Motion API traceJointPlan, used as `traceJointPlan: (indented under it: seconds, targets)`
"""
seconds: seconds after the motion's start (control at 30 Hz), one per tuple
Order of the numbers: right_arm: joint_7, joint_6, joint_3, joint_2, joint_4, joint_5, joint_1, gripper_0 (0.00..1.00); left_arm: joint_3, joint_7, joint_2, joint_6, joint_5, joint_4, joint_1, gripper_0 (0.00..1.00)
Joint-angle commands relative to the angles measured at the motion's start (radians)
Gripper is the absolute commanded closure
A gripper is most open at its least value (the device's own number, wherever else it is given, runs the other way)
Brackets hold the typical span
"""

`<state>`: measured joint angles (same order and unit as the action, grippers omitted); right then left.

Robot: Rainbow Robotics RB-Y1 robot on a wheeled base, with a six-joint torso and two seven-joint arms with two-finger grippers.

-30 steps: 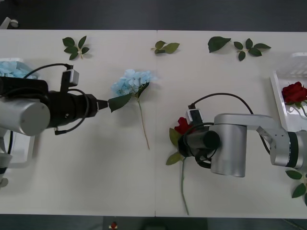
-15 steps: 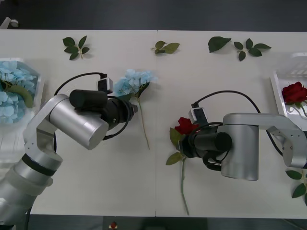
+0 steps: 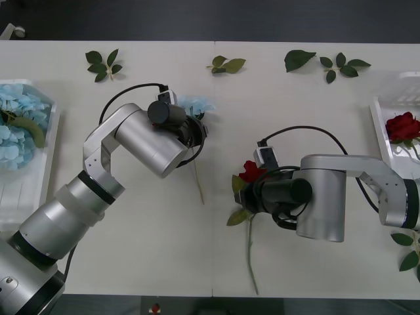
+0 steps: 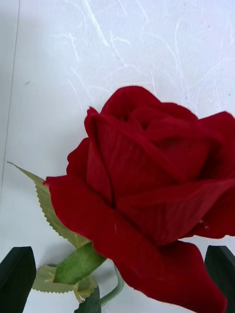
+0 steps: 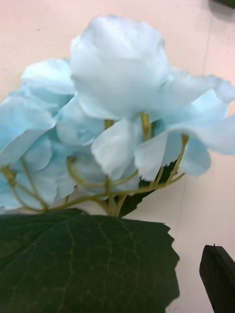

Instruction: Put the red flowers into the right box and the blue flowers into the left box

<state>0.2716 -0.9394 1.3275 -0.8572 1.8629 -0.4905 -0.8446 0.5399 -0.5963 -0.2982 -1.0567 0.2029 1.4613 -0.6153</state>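
One blue flower point(image 3: 197, 105) lies on the table, its head partly under my left wrist. My left gripper point(image 3: 195, 132) is right over its leaf and stem. In the left wrist view the pale blue head point(image 5: 122, 112) and a big green leaf point(image 5: 83, 264) are close up; one black finger point(image 5: 218, 279) shows at the corner, apart from the flower. A red flower point(image 3: 250, 172) lies mid-table. My right gripper point(image 3: 244, 195) stands open at its bloom point(image 4: 147, 190), with a finger point(image 4: 17, 276) on each side. The left box point(image 3: 29, 197) holds blue flowers point(image 3: 20, 121). The right box point(image 3: 382, 134) holds a red flower point(image 3: 401, 125).
Loose leaf sprigs lie along the far edge point(image 3: 103, 64), point(image 3: 225, 64), point(image 3: 298, 59), point(image 3: 341, 67), and more leaves point(image 3: 407, 252) lie near my right arm. The rose's long stem point(image 3: 251, 262) runs toward the near table edge.
My left arm has moved from beside the blue flower on the table to right over it. The right gripper has stayed at the rose, shifting only slightly.
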Motion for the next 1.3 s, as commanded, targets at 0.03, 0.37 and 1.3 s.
traceJointPlan:
  seconds: [0.03,0.37,1.3]
  targets:
    - [0.067,0.025,0.029,0.003,-0.004,0.013,-0.033,0.00,-0.011,-0.003,0.016,0.064,-0.005,-0.078,-0.055,0.00]
    - [0.080,0.030,0.033,0.027,-0.039,0.015,-0.034,0.00,-0.001,-0.033,0.028,0.185,-0.039,-0.202,-0.061,0.46]
    - [0.098,0.030,0.032,0.033,-0.047,0.021,-0.036,0.96,-0.216,-0.143,-0.352,-0.399,0.380,0.376,-0.060,1.00]
